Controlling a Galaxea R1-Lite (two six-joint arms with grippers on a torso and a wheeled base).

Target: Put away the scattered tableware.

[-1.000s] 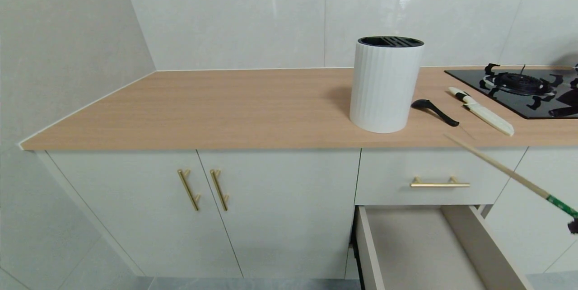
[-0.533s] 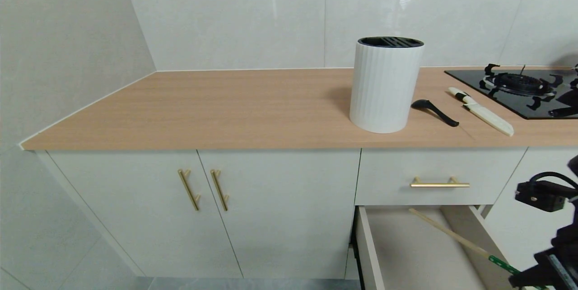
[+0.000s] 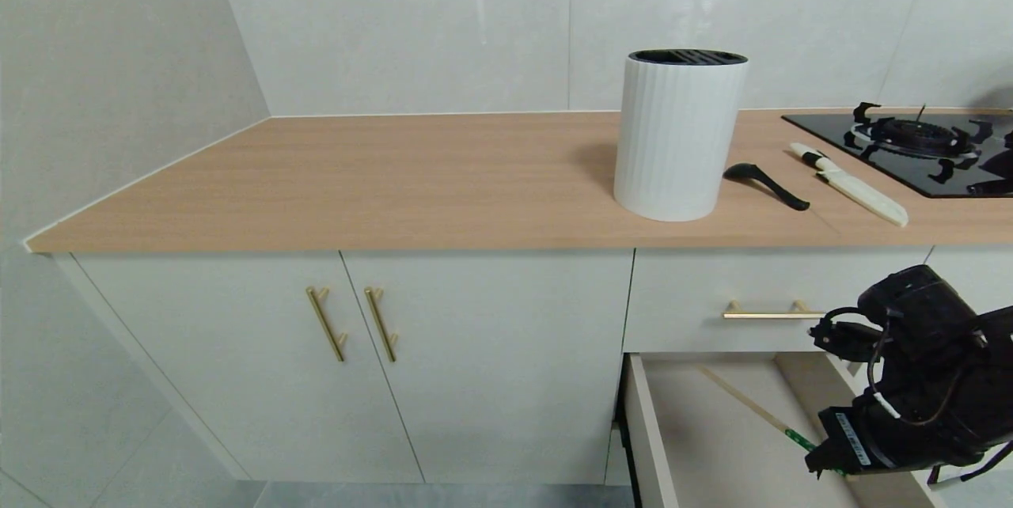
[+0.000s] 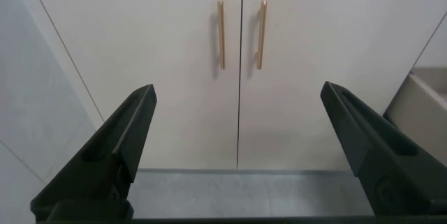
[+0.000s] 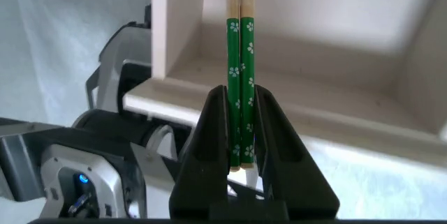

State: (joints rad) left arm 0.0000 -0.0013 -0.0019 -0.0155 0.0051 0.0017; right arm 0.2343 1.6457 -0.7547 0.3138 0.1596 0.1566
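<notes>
My right gripper (image 3: pixel 821 464) is shut on a pair of wooden chopsticks (image 3: pixel 747 405) with green flowered ends (image 5: pixel 239 98), holding them by that green end. The sticks slant down over the inside of the open drawer (image 3: pixel 643 429) below the counter. In the right wrist view the right gripper (image 5: pixel 239 155) clamps both sticks side by side. On the counter lie a black spoon (image 3: pixel 764 184) and a white knife (image 3: pixel 851 187), beside a tall white ribbed utensil holder (image 3: pixel 679 136). My left gripper (image 4: pixel 237 161) hangs open and holds nothing, facing the cabinet doors (image 4: pixel 241 112).
A black gas hob (image 3: pixel 910 142) occupies the counter's far right. The wooden counter (image 3: pixel 356 176) stretches bare to the left wall. A shut drawer with a gold handle (image 3: pixel 772 312) sits above the open one. Two gold door handles (image 3: pixel 348 324) mark the double cabinet.
My right arm has come down from counter height, bringing the chopsticks into the open drawer. The head camera has shifted slightly. Spoon, knife and holder stay put.
</notes>
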